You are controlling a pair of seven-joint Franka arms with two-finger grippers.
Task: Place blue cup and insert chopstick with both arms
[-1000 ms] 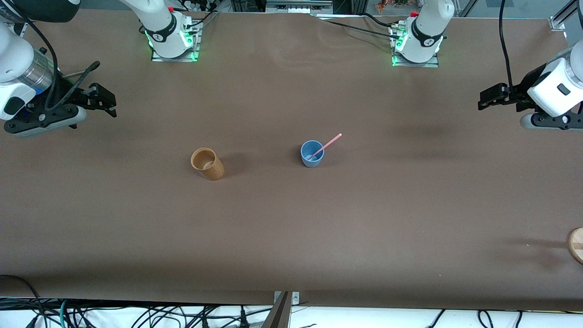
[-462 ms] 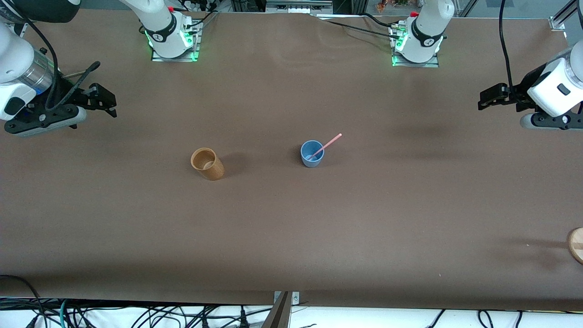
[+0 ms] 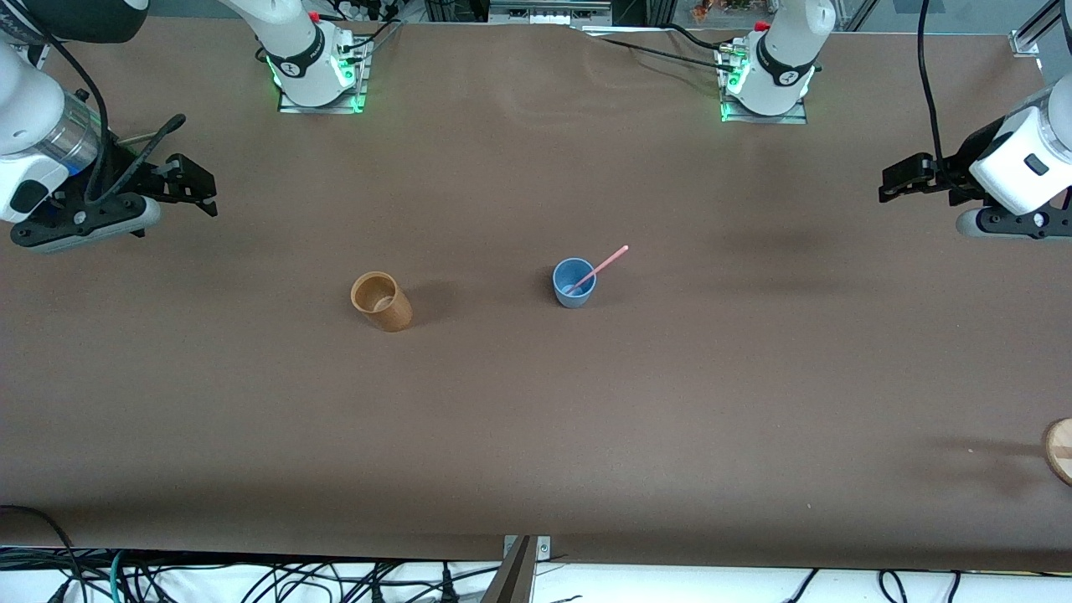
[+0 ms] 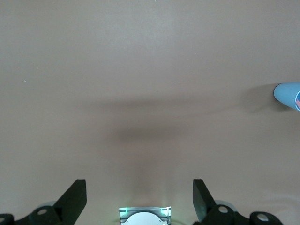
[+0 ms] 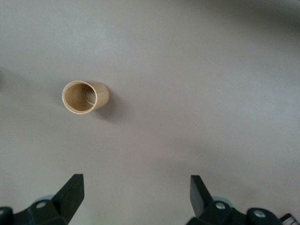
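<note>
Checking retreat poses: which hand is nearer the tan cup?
Right. The right hand hangs open over the right arm's end of the table, the end where the tan cup stands. The left hand hangs open over the left arm's end, much farther away.

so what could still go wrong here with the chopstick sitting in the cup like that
The chopstick leans steeply over the rim of the blue cup, so a table bump might tip the light cup. Both grippers, left gripper and right gripper, hang open near the table's ends; a sweep inward could clip the stick or the tan cup.
</note>
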